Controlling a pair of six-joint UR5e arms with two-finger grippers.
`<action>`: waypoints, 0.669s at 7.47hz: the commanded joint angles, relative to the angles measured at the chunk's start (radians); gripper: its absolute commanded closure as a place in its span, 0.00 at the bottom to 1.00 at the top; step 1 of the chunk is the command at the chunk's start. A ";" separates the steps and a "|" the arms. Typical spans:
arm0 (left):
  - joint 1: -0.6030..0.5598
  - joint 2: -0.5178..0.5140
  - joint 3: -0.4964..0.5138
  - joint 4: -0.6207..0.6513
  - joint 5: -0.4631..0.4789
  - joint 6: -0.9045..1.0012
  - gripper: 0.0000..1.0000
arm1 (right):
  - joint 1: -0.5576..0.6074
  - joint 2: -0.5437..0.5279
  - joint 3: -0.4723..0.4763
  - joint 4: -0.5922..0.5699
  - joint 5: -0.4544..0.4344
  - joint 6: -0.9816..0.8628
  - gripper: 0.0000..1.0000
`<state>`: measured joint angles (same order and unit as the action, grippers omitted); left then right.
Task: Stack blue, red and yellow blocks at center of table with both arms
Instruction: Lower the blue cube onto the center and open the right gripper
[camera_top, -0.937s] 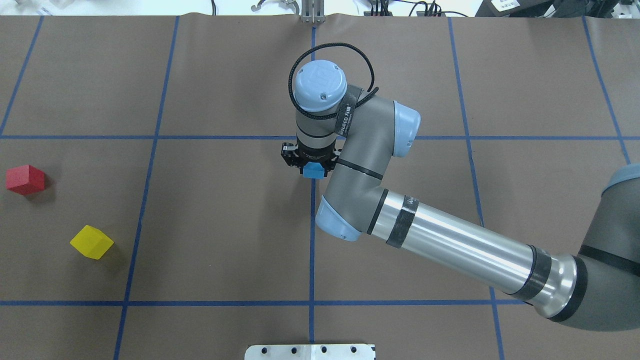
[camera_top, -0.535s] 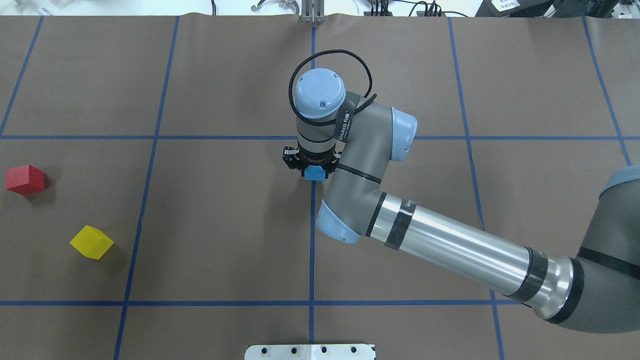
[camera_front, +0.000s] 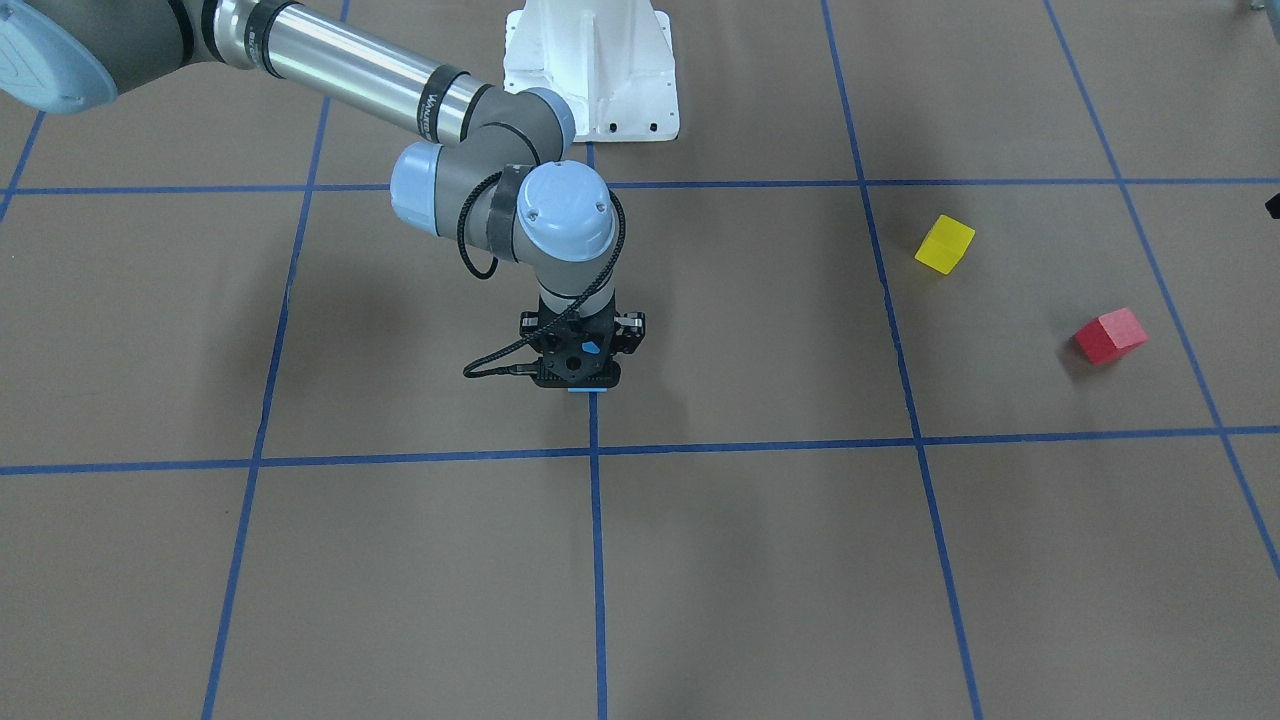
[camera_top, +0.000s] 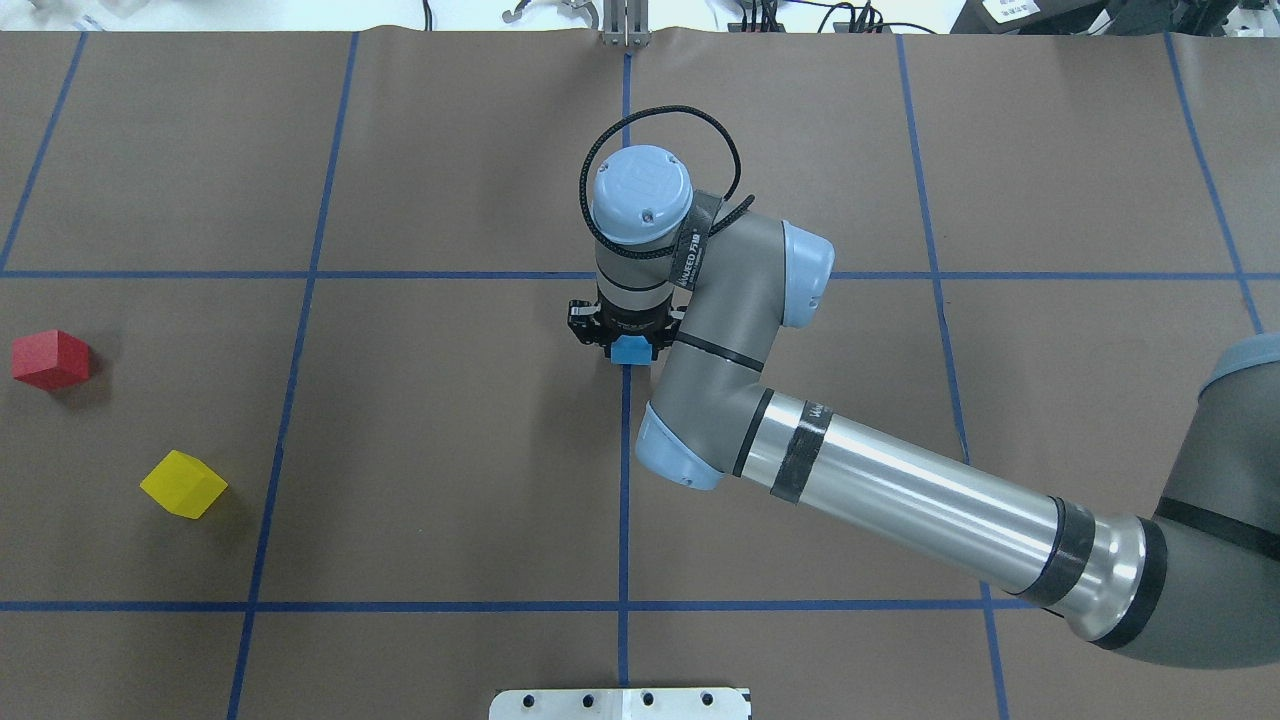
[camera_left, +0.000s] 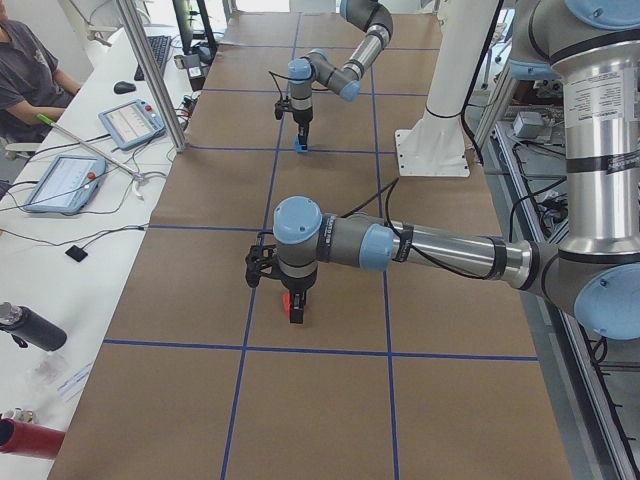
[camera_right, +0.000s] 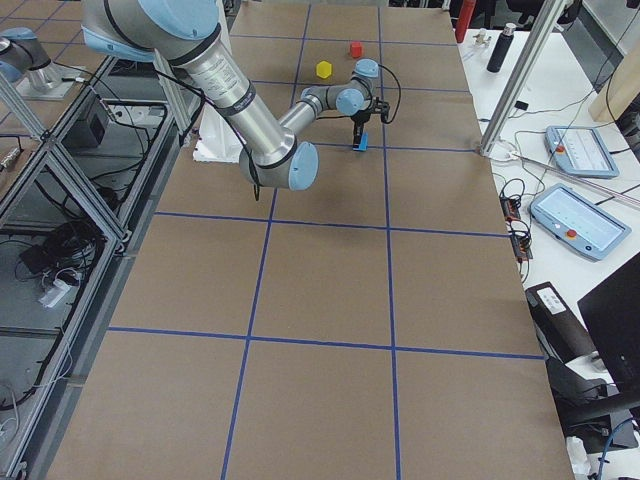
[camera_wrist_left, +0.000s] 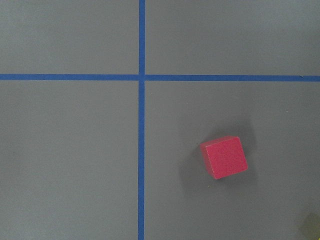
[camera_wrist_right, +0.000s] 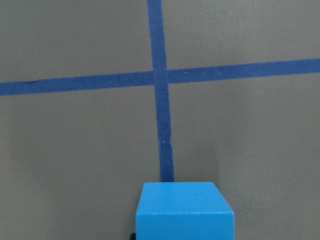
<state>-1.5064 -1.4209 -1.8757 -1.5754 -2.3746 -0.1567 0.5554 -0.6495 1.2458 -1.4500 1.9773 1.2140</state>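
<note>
Brown matte surface (camera_top: 450, 450), gridded in blue tape, carries all 3 blocks. Right claw (camera_front: 583, 372) is clenched on the small light-blue matte cube (camera_wrist_right: 184, 210), which is held low on the centre tape line, just short of a tape crossing. Whether its base touches the surface cannot be determined.

Small red matte cube (camera_top: 50, 359) and small yellow matte cube (camera_top: 183, 484) lie loose on the robot's left side. They are near each other but apart, and well away from centre. Left claw (camera_left: 294, 293) hangs above the red cube, off to one side, and its state cannot be told.

Assessment: the cubes appear light, rigid and non-fragile, with matte faces unlikely to slip. Recommended hold is across 2 opposite flat faces, above mid-height, leaving the base free for seating. The yellow cube lies skewed to the grid, so a claw would need turning to meet its faces squarely.
</note>
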 joint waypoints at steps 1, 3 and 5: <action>0.002 0.000 -0.002 -0.002 -0.002 -0.001 0.00 | -0.002 -0.001 0.000 0.000 -0.002 -0.005 1.00; 0.002 0.000 -0.003 -0.002 0.000 -0.001 0.00 | -0.008 -0.002 0.000 0.000 -0.018 -0.040 1.00; 0.002 -0.001 -0.003 -0.002 0.000 -0.001 0.00 | -0.008 0.002 0.000 0.002 -0.018 -0.041 1.00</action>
<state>-1.5050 -1.4207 -1.8788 -1.5769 -2.3747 -0.1580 0.5484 -0.6500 1.2456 -1.4485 1.9598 1.1761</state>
